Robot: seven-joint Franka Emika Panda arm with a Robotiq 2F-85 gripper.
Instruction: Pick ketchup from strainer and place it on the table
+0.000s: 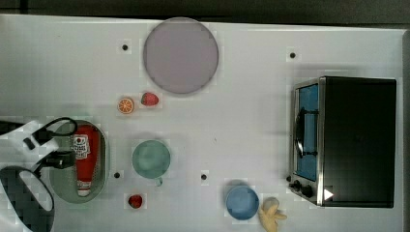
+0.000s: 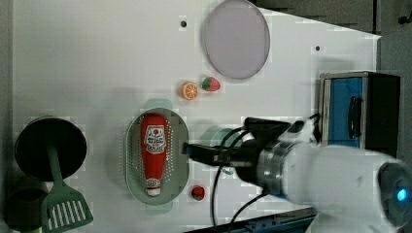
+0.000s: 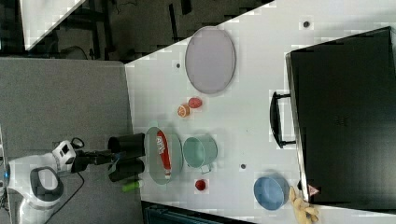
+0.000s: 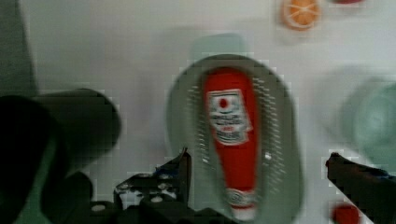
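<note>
The ketchup (image 1: pixel 86 159) is a red squeeze bottle with a white label and white cap. It lies lengthwise in the pale green oval strainer (image 1: pixel 64 184) on the white table (image 1: pixel 241 121), at the top view's left. My gripper (image 1: pixel 54 150) hovers above the strainer's left side in the top view, apart from the bottle. In the wrist view the gripper (image 4: pixel 258 157) is open, its two dark fingers standing wide on either side of the ketchup (image 4: pixel 231 135) and the strainer (image 4: pixel 280 116) below. The left view shows the gripper (image 2: pixel 190 149) next to the strainer (image 2: pixel 177 165) and the ketchup (image 2: pixel 153 153).
A green mug (image 1: pixel 151 159) stands just right of the strainer in the top view. A strawberry piece (image 1: pixel 135 201), another strawberry (image 1: pixel 150 99), an orange slice (image 1: pixel 126 105), a lilac plate (image 1: pixel 180 55), a blue bowl (image 1: pixel 241 203), a banana (image 1: pixel 271 215) and a toaster oven (image 1: pixel 348 141) are on the table. Black cups (image 2: pixel 48 148) and a green spatula (image 2: pixel 63 204) stand beside the strainer.
</note>
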